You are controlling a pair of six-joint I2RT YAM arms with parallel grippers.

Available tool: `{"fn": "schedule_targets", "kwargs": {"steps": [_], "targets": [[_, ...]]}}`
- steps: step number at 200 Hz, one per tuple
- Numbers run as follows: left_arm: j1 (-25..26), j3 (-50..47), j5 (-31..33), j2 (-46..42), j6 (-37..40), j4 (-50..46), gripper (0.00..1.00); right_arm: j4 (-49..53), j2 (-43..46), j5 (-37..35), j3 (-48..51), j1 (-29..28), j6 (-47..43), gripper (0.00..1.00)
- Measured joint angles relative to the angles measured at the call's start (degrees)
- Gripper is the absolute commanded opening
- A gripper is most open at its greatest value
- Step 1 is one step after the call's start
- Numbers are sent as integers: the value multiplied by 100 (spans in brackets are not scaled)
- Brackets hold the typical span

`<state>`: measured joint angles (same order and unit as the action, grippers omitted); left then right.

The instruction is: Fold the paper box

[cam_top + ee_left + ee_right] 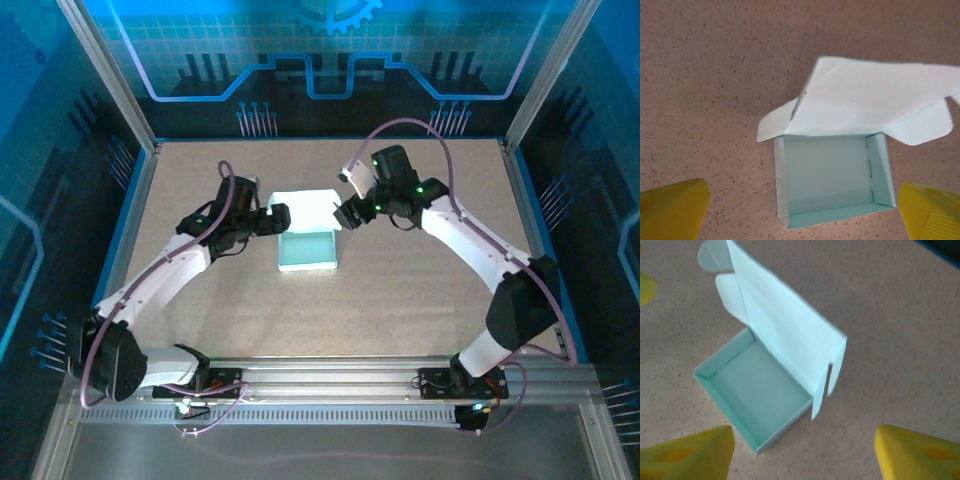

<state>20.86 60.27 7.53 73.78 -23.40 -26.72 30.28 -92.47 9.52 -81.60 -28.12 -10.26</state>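
Pale mint paper box sits mid-table, lid raised toward the far edge; left gripper and right gripper flank it, both spread wide, empty.

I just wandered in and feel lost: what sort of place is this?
Probably a robotics lab test cell: a left arm and a right arm bolted to an aluminium rail, a speckled table walled in by blue panels, and a paper box lying open between them.
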Motion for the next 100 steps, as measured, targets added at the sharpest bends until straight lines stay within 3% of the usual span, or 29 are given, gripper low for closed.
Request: {"fn": "schedule_targets", "kwargs": {"steps": [55,100], "targets": [[-378,-131,-385,-299,153,22,99,798,-1115,153,-1259,17,-540,67],[-378,-184,-518,-267,153,116,99,1202,-1526,164,-1530,7,-673,57]]}}
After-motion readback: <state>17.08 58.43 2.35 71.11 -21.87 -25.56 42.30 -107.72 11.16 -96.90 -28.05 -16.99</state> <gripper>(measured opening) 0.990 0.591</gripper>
